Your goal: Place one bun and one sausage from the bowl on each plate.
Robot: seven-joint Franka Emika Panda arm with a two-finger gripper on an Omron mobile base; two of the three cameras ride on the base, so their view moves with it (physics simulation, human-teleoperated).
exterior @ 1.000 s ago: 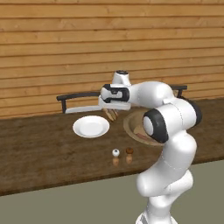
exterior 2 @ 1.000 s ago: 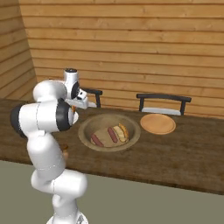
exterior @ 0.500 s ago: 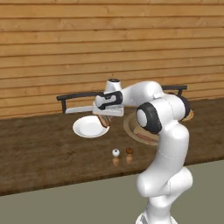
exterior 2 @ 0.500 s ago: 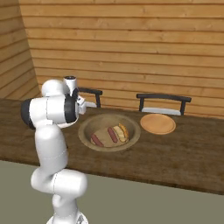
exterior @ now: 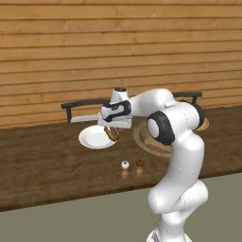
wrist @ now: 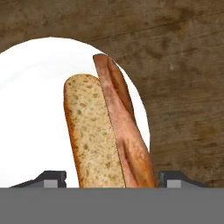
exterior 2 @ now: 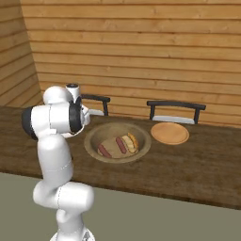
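One tan-crusted oblong bun [wrist: 94,140], lying between the pincer's open fingers with a reddish-brown strip against its side, hangs over the right edge of the glossy white round plate [exterior: 93,138] on the dark wooden table [exterior: 42,165], left of the tan wooden bowl [exterior 2: 94,137] holding reddish-brown sausages [exterior 2: 121,145].

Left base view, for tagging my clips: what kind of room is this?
Probably a rustic kitchen or dining counter: a long dark wooden counter against plank walls, set with a white plate, a wooden bowl of sausages and buns, and two small shakers.
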